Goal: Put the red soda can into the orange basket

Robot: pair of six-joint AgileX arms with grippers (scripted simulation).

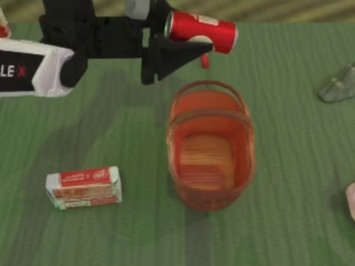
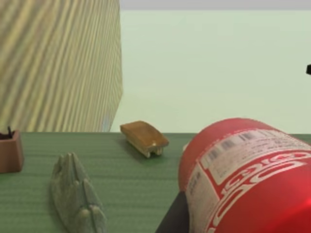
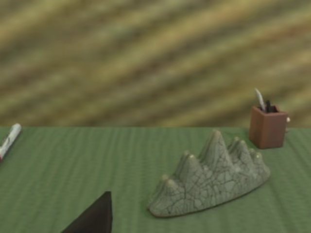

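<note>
My left gripper (image 1: 186, 41) pinches the can (image 1: 201, 31), held sideways just beyond the basket (image 1: 211, 145)'s far rim. I should centre it over the opening, clear of the handle, before releasing.

My table (image 1: 288, 221) has a green, finely ribbed top. The orange basket (image 1: 211, 145) stands on it near the middle. A red-and-white box (image 1: 84, 188) lies flat to the basket's left, well apart. A grey-green ridged ceramic piece (image 1: 339, 86) sits at the right edge; a brown holder (image 3: 267, 126) stands near it, and a tan block (image 2: 144, 138) rests on the cloth.
</note>
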